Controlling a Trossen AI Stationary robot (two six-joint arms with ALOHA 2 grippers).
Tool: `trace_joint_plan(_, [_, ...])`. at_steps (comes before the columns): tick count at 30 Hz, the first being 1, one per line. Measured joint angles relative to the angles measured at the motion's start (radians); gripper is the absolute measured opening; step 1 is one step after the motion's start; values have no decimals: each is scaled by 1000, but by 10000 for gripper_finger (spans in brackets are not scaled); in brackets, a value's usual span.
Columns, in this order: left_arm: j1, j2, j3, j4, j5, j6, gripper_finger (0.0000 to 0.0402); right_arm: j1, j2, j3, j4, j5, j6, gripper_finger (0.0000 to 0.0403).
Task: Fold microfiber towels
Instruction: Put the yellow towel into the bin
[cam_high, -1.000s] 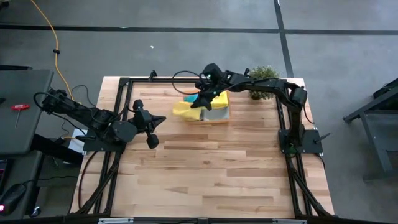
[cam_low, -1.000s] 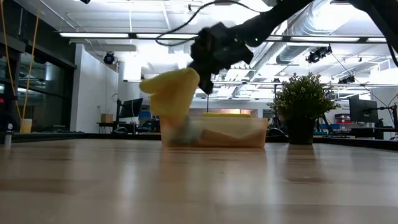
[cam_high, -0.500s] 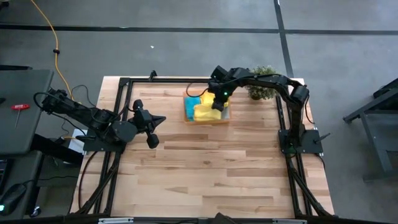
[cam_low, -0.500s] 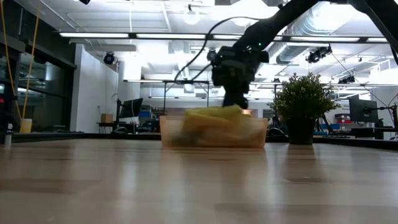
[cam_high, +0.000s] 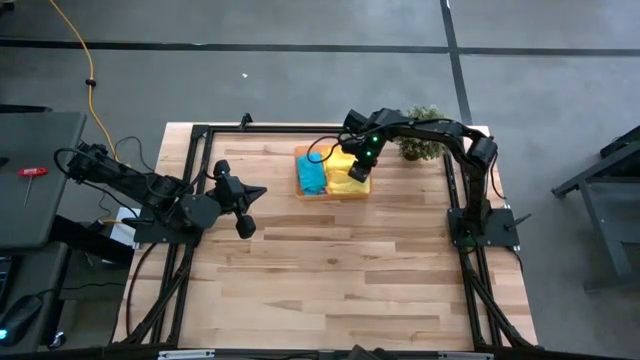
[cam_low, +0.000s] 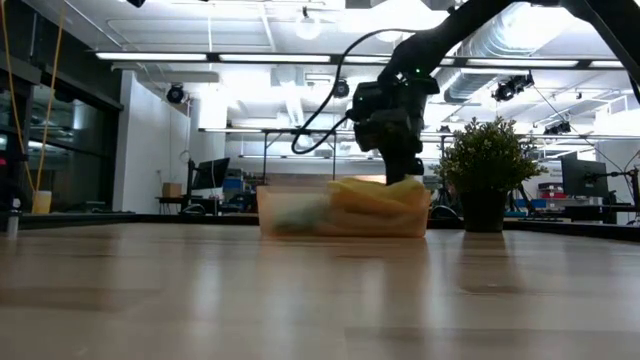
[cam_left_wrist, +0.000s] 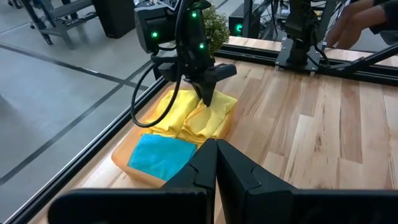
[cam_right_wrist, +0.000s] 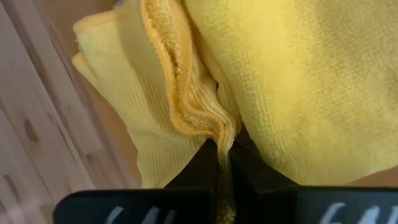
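A yellow towel (cam_high: 344, 172) lies bunched in the right half of the orange tray (cam_high: 300, 194) at the table's far side. A folded teal towel (cam_high: 312, 176) lies flat in the tray's left half. My right gripper (cam_high: 358, 170) points down into the tray and is shut on the yellow towel (cam_left_wrist: 194, 117). My left gripper (cam_high: 257, 194) is shut and empty, level above the table's left side and pointing at the tray. My right gripper pinches a raised fold of the yellow towel (cam_right_wrist: 219, 127) between its two fingers, several layers with a hemmed edge among them. The fingers (cam_left_wrist: 209, 93) come from above, pointing down. The towel rests in the tray, slack, heaped on both sides of the fingers.
A small potted plant (cam_high: 424, 134) stands just right of the tray at the far edge. Black frame rails (cam_high: 195, 160) run along the table's left, far and right sides. Bare wood (cam_high: 340, 280) lies between the tray and the near edge.
My right gripper has carried the yellow towel from hanging left of and above the tray toward the table's right edge and down into the tray. The towel, which hung below the fingers, now lies heaped in the tray's right half, uncovering the teal towel.
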Motion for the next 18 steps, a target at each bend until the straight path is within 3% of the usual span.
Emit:
trace_joint_plan(7, [0, 0, 0, 0, 0, 0, 0, 0, 0, 0, 10, 28, 57, 36])
trace_joint_plan(12, [0, 0, 0, -4, 0, 0, 0, 0, 0, 0, 7, 105, 81, 108])
trace_joint_plan(18, [0, 0, 0, -8, 0, 0, 0, 0, -11, 33, -71, 114, 62, 188])
